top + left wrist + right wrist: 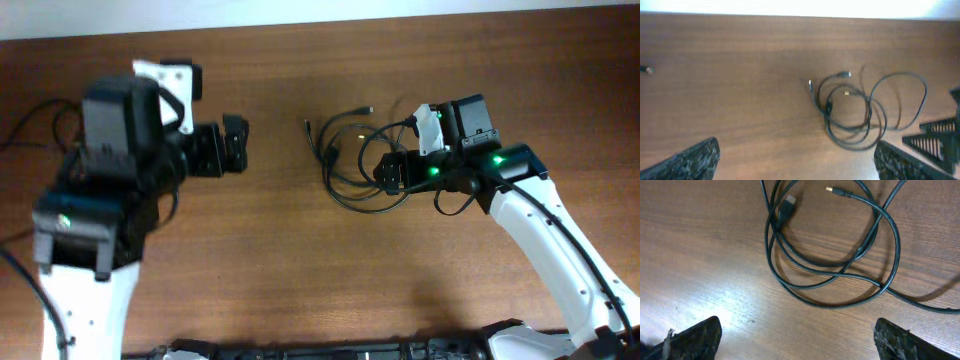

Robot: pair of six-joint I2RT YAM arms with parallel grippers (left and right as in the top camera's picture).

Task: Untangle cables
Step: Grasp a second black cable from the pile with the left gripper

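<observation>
The cables [328, 160] lie as thin black cords in overlapping loops on the wooden table, right of centre. In the left wrist view the cable bundle [829, 107] sits ahead and to the right, with small metal-tipped plugs [844, 75] sticking out at its top. My left gripper [240, 145] hovers open well left of the bundle, its jaws wide and empty [797, 150]. My right gripper [385, 172] stands open over the bundle's right side. In the right wrist view the loops [785, 210] lie just ahead of its empty, wide-spread gripper [797, 330], with a gold-tipped plug [829, 188] at the top.
The wooden table [280, 260] runs under both arms. The right arm's body [940, 140] shows at the right edge of the left wrist view. Thicker black robot wires [40, 115] trail at the far left. The table's back edge [300, 22] meets a pale wall.
</observation>
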